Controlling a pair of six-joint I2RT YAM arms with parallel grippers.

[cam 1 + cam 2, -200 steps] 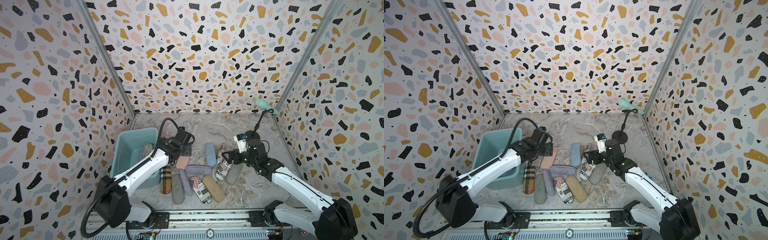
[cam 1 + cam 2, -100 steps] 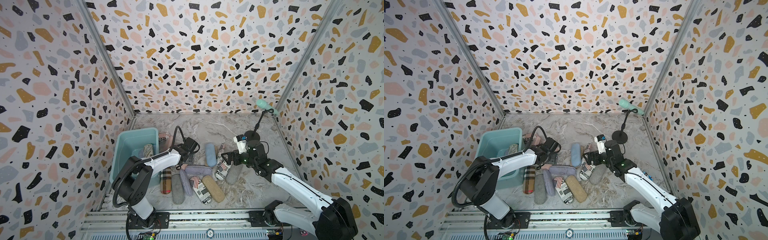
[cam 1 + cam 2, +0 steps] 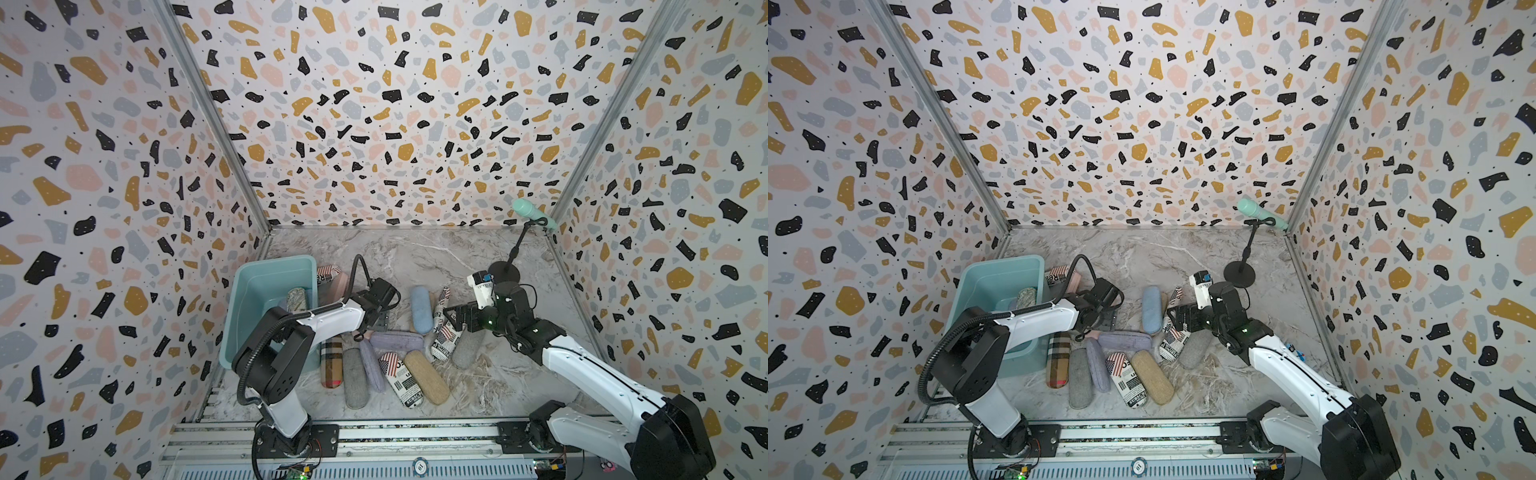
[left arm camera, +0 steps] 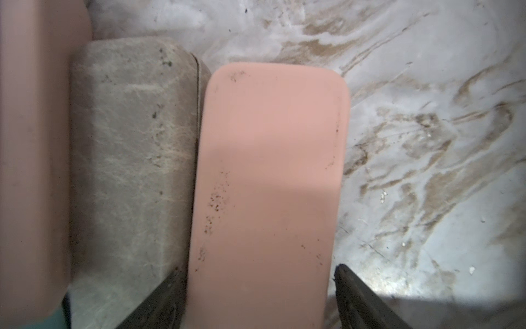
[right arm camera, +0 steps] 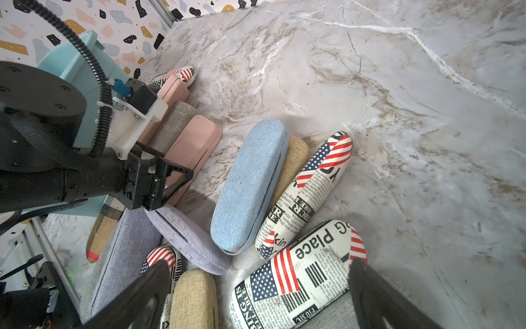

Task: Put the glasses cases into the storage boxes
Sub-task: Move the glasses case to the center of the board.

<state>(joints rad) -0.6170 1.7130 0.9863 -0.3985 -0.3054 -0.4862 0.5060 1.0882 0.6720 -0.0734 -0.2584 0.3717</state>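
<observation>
Left end effector spread astride smooth pink oblong glasses case; judged rigid, light, likely slippery, so pinch across its long sides mid-length.

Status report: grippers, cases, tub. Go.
Left gripper open, straddling pink case. Right gripper open above flag-print case. Mottled case in tub. Grey case tight beside pink.

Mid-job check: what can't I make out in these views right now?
Teal tub contents: left arm covers its near half in both top views.
Left pincer fingers: mostly cut off by the left wrist frame edge.
Grey case: cut by the right wrist frame edge, between right pincer fingers.
</observation>
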